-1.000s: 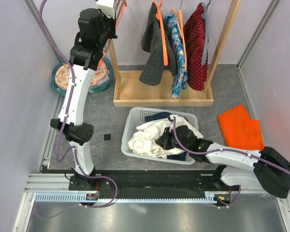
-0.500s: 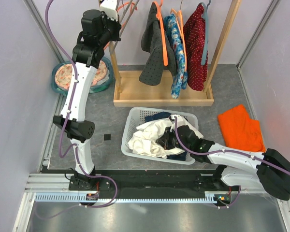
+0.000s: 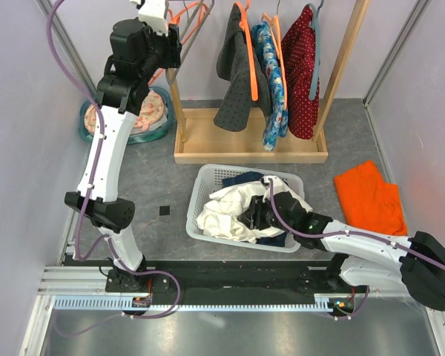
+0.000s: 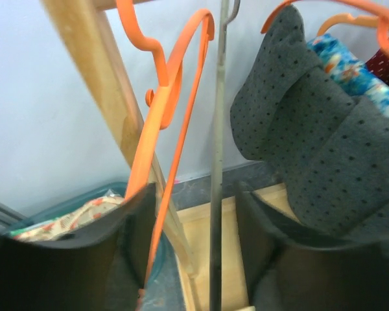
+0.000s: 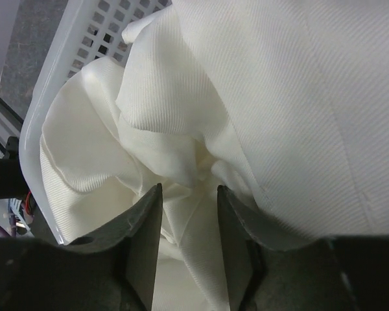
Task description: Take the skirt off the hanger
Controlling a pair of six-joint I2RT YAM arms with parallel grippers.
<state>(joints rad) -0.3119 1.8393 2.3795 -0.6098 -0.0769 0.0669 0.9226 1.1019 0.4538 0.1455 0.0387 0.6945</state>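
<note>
The white skirt (image 3: 226, 211) lies crumpled in the white basket (image 3: 201, 191), off any hanger. My right gripper (image 3: 256, 213) hovers low over it, open; in the right wrist view a fold of the skirt (image 5: 246, 78) lies between the parted jaws of the right gripper (image 5: 189, 191) without being pinched. My left gripper (image 3: 169, 21) is raised at the left end of the clothes rack, open. In the left wrist view the bare orange hanger (image 4: 175, 97) hangs from the rack between the spread jaws of the left gripper (image 4: 194, 194), close to the left finger, beside a thin grey hanger (image 4: 217, 162).
The wooden rack (image 3: 248, 146) carries a grey dotted garment (image 3: 233, 74), a blue patterned one (image 3: 273, 74) and a red dotted one (image 3: 300, 67). An orange cloth (image 3: 367, 196) lies on the floor at right. A round teal basket (image 3: 126, 119) sits at back left.
Both grippers have gone from shut to open. The left one let go of the grey hanger at the rack and shifted slightly left; the right one released the white skirt in the basket.
</note>
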